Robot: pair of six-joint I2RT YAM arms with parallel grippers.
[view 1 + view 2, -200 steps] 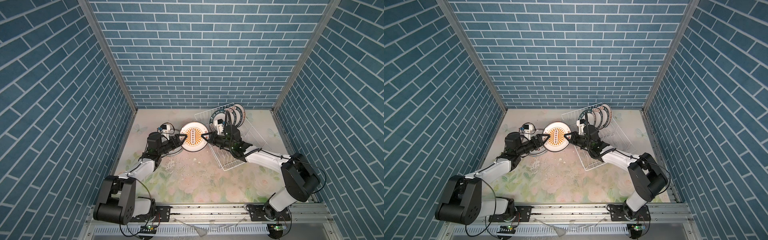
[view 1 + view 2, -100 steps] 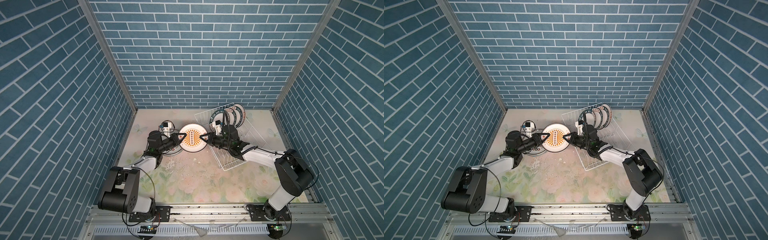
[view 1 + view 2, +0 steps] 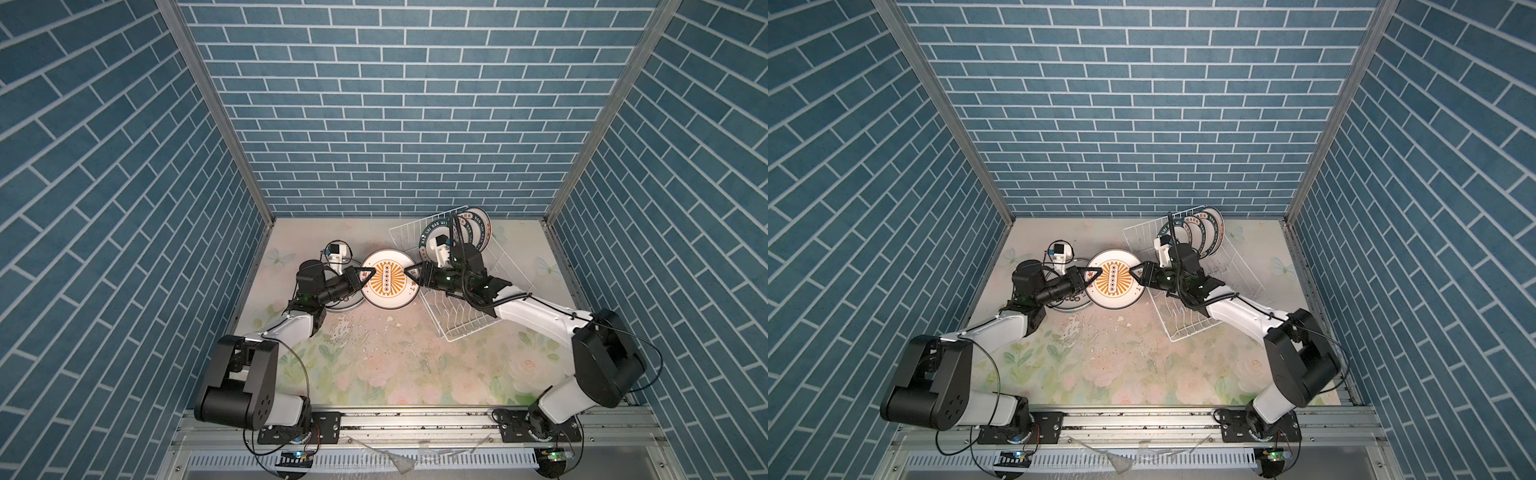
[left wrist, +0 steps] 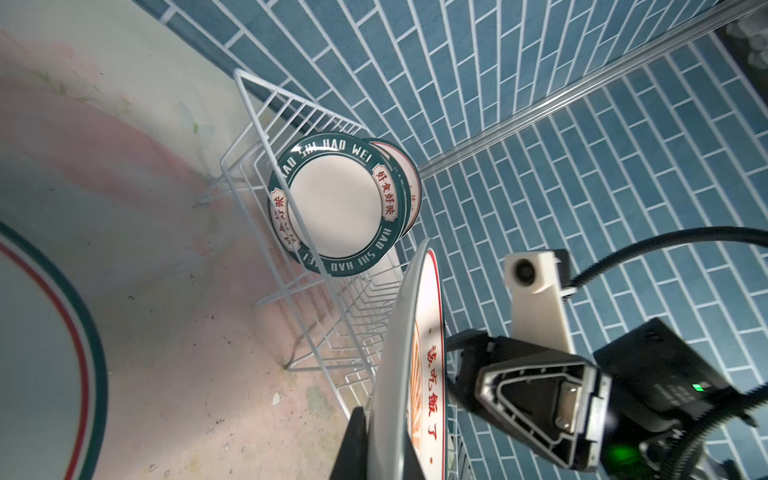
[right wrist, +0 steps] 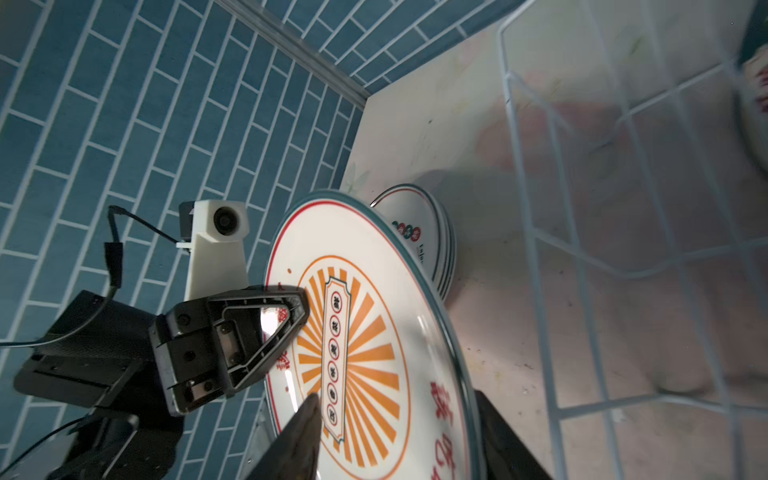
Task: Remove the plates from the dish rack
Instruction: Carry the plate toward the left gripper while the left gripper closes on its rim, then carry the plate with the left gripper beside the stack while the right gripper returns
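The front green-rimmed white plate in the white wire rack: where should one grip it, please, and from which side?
Likely its top rim, from above: the green-rimmed plate stands on edge, other plates close behind, the wire rack walling its lower part.

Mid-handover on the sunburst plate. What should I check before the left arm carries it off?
1. Left claw shut on the sunburst plate rim: ok.
2. Right claw open: ok.
3. Right claw clear of the plate: not ok, its fingers straddle the rim.
4. Plate out of the rack: ok.
5. Stack top free: cannot tell, the plate hides part of it.
6. Other plates standing at the rack's far end: ok.
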